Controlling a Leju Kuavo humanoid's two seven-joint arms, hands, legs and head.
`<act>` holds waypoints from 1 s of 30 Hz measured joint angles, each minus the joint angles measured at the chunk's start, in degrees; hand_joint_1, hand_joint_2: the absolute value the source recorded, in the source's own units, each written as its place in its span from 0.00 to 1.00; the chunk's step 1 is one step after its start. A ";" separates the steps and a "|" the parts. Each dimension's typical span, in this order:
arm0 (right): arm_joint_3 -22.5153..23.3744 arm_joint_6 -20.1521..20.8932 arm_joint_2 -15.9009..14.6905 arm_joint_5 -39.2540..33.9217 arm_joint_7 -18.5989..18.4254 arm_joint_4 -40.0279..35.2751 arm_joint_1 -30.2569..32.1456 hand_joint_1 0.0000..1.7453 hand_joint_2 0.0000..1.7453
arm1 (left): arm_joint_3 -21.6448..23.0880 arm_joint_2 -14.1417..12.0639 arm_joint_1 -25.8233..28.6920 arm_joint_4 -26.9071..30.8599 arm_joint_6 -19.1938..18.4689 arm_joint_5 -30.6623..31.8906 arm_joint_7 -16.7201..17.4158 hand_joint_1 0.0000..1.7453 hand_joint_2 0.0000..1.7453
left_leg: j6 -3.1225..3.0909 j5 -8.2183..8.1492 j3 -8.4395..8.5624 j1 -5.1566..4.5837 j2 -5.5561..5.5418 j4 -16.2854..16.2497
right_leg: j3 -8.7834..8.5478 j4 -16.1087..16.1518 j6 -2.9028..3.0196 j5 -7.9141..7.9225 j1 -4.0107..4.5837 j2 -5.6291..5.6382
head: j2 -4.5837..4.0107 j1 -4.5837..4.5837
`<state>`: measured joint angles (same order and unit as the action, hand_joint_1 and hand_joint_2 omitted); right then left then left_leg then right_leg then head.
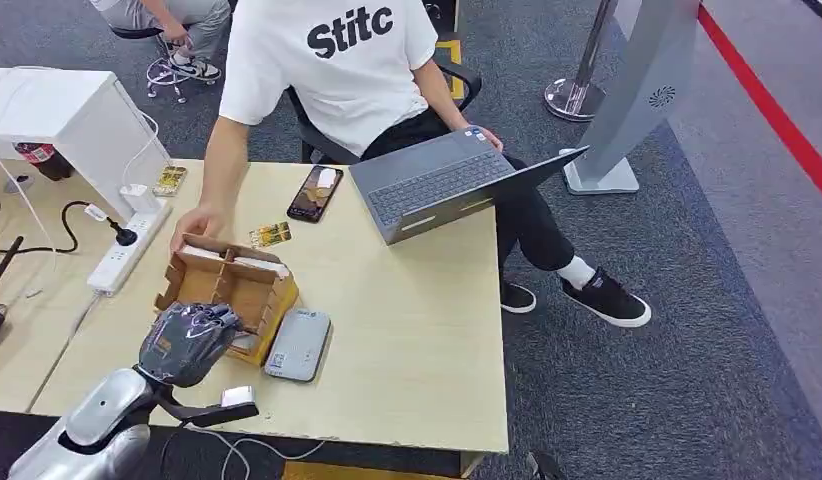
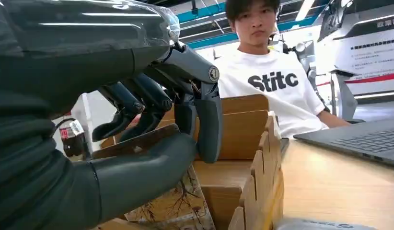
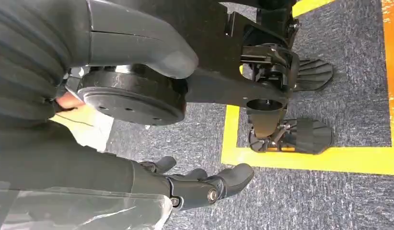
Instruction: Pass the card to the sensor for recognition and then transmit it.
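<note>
White shirt (image 1: 332, 60) on the seated person reads "Stitc".

Open laptop (image 1: 442, 185), phone (image 1: 315, 192), power strip (image 1: 127, 245), seated person (image 1: 337, 70)

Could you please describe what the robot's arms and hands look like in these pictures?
The left arm is smooth silver metal with black joints, and a black bracket sticks out at its wrist. The left robot hand is dark grey under a glossy clear plastic cover, with a thick grey thumb and darker fingers with silver pivot screws. The right robot hand looks the same: ribbed grey cover, dark fingers, clear wrapping.
</note>
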<state>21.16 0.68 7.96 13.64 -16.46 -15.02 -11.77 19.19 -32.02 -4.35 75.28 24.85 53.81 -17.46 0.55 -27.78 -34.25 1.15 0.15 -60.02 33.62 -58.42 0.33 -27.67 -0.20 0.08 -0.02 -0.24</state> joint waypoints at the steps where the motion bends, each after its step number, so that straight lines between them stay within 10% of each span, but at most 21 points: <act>1: -0.05 0.00 0.02 -0.07 0.00 0.00 0.00 0.00 1.00 | -0.02 0.09 0.05 0.02 0.06 -0.11 -0.04 1.00 1.00 | 0.00 0.00 0.00 0.00 0.00 0.00 | 0.00 0.00 0.00 0.00 0.00 0.00 | 0.00 -0.02; 12: -0.85 -0.44 0.00 -1.09 0.00 -0.02 -0.06 0.00 1.00 | -1.73 3.67 -2.84 3.91 7.17 -3.98 -2.34 1.00 1.00 | -0.01 0.01 0.03 0.00 -0.09 -0.01 | -0.03 0.02 -0.01 0.01 0.00 -0.10 | 0.00 -0.02; 30: -2.78 -1.03 0.02 -1.99 -0.85 -0.07 -0.60 0.00 1.00 | -2.14 7.67 -20.53 2.63 1.91 -8.24 3.30 1.00 1.00 | 0.00 0.09 -0.01 0.00 -0.10 -0.01 | 0.03 -0.01 0.09 0.10 0.01 -0.11 | 0.00 -0.02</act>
<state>18.38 -0.35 7.98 11.65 -17.31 -15.08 -12.37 17.05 -24.35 -24.88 77.90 26.76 45.57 -14.17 0.55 -27.69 -34.26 1.15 0.05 -60.03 33.65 -58.42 0.42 -27.57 -0.20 -0.03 -0.02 -0.26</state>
